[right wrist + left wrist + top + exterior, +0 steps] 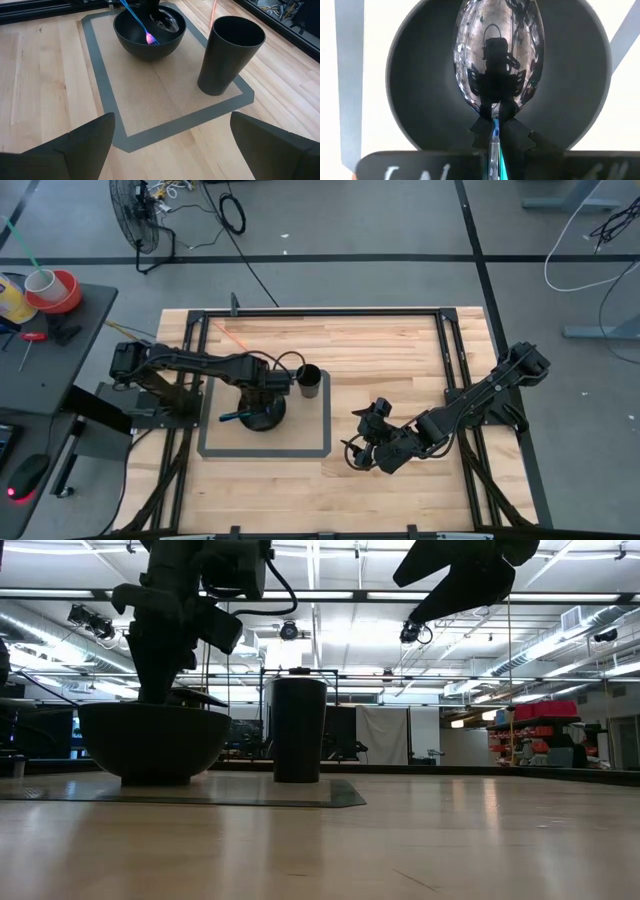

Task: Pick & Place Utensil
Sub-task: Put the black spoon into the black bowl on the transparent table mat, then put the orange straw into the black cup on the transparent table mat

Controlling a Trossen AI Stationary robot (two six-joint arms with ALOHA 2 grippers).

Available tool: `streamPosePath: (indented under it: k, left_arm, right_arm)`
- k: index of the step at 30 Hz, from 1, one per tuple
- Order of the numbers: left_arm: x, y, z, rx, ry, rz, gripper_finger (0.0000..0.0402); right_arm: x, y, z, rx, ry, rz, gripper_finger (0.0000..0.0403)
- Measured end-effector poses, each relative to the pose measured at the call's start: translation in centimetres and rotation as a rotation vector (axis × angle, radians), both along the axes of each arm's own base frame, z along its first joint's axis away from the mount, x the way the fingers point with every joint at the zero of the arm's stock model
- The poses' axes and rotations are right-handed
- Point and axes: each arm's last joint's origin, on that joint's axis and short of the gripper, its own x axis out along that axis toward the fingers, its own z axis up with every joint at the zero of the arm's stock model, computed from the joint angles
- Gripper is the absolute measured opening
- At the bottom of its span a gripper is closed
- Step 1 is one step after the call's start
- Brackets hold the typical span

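A dark bowl (pixel 262 416) (pixel 131 47) and a dark upright cup (pixel 309 381) (pixel 230 55) (pixel 299 728) stand on a grey-edged mat (pixel 100 75). A blue utensil with a pink end (pixel 145 30) lies in the bowl, its handle (pixel 232 417) sticking out over the rim toward the table's left. My left gripper (pixel 495 127) hangs over the bowl (pixel 415 75), pointing down, shut on a shiny spoon (pixel 497 45). My right gripper (pixel 170 150) (pixel 365 442) is open over bare wood to the right of the mat and touches nothing. My left gripper pinches the spoon between its two fingers (pixel 517 135) at the neck (pixel 495 120), where the thin handle meets the spoon's head. The fingers come from above, pointing down. The spoon is held roughly level, its head at or above the bowl's rim.
The table (pixel 400 350) is light wood with a dark frame along its edges (pixel 445 350). Bare wood lies right of and nearer than the mat. Beyond the table's left edge stands a side table with a red bowl holding a white cup; a fan (pixel 135 225) stands on the floor.
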Motion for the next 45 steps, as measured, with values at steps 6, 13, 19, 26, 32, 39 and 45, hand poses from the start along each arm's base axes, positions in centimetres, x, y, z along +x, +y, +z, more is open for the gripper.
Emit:
streamPosePath:
  k: [6,13,19,26,32,39,45]
  left_arm:
    - [0.2,0.0,0.0,0.003,-0.016,0.000,0.0028]
    - [0.1,0.0,0.0,0.011,-0.007,0.002,0.0028]
    - [0.1,0.1,0.0,0.018,-0.009,0.003,0.0037]
    - [0.1,0.0,0.0,0.012,-0.010,0.002,0.0064]
    - [0.1,0.0,0.0,0.013,-0.010,0.002,0.0063]
    - [-0.5,0.4,0.8,0.086,0.006,-0.006,0.0063]
    - [-2.3,3.1,4.5,0.255,-0.101,0.109,0.0084]
  right_arm:
    - [0.0,0.0,0.0,0.000,0.000,0.000,0.0400]
    - [0.0,0.0,0.0,0.000,-0.001,-0.001,0.0400]
    - [0.0,0.0,0.0,0.001,-0.001,-0.001,0.0400]
    - [0.0,0.0,0.0,0.001,-0.001,-0.001,0.0400]
    - [0.0,0.0,0.0,0.002,-0.002,-0.002,0.0400]
    - [0.0,0.0,0.0,0.003,-0.002,-0.003,0.0400]
    - [0.0,0.0,0.0,0.005,-0.004,-0.004,0.0400]
